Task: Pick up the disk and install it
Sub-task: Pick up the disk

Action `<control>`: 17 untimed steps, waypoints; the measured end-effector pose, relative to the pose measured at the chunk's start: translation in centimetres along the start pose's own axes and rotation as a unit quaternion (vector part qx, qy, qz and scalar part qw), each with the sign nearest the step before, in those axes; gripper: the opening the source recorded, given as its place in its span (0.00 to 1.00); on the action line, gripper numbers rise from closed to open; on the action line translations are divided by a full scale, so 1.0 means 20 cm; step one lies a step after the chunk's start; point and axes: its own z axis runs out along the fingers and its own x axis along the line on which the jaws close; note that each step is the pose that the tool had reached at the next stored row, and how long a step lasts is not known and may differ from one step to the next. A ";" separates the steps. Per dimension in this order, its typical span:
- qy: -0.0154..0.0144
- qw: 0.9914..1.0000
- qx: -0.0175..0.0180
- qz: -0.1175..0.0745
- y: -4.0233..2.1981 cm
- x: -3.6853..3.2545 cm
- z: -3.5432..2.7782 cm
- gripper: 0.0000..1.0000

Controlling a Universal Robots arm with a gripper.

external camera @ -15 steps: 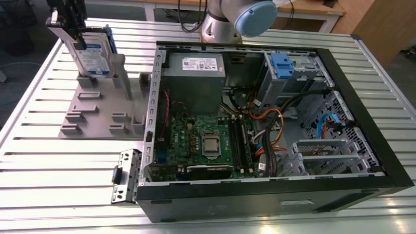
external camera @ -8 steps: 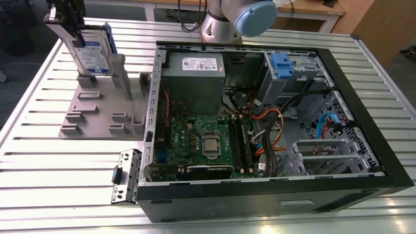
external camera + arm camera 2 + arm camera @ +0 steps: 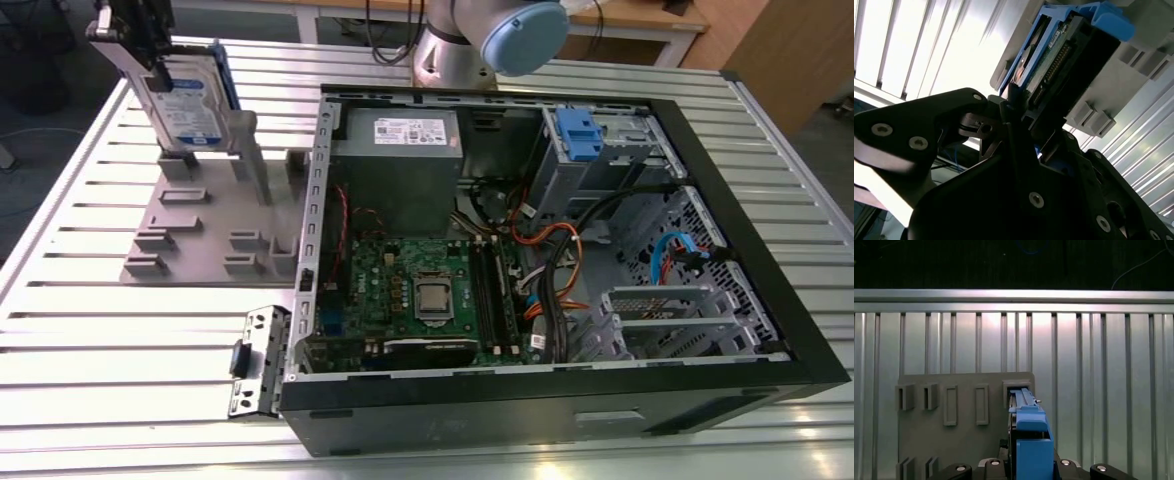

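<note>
My gripper (image 3: 1029, 125) is right over the grey holder (image 3: 200, 235). My fingers (image 3: 1006, 120) are close together, one on each flat side of the disk (image 3: 1054, 55), and I think they are squeezing it. The disk stands up tall on its thin edge at one end of the holder. I cannot tell if its low end sits in the holder's slot or just above it.

I think this is the picking-up part. To do it well, I should hold tight and go straight up without tipping, so the blue frame does not catch on the slot's sides.

Under the holder is the ribbed metal table (image 3: 107, 400). Just beside the holder lies the open computer case (image 3: 467, 420). Deep in the case, far from the holder, a small blue tab (image 3: 577, 130) sits on a metal bay.
</note>
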 end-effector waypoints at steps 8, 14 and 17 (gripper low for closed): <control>0.000 1.000 0.000 0.000 0.000 -0.001 -0.035 0.36; 0.000 1.000 0.000 0.000 0.001 -0.002 -0.060 0.36; 0.000 1.000 0.000 0.000 0.001 -0.002 -0.072 0.36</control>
